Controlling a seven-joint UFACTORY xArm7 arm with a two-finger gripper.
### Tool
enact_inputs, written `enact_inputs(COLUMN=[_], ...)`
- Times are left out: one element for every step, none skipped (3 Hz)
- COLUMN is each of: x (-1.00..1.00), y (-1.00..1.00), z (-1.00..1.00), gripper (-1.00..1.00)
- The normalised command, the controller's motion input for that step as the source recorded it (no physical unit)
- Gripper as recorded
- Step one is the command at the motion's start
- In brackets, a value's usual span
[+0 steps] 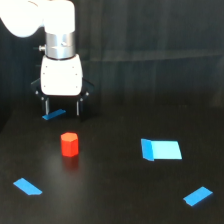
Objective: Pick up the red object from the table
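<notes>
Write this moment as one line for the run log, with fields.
phase: approach | gripper: open, above table, behind red object | red object: upright, untouched | grasp: not yet

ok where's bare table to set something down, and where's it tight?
Widest bare stretch of the table: front centre, between the red object, the flat light-blue square and the two flat blue pieces at front left and front right. Tight spot: under the gripper, jaws open, over another blue piece.
</notes>
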Motion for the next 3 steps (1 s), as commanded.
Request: enact_inputs(x=[0.63,0.2,0.0], y=[-0.64,-0.8,-0.86], z=[0.19,0.11,0.18], gripper=[1.0,1.0,1.0])
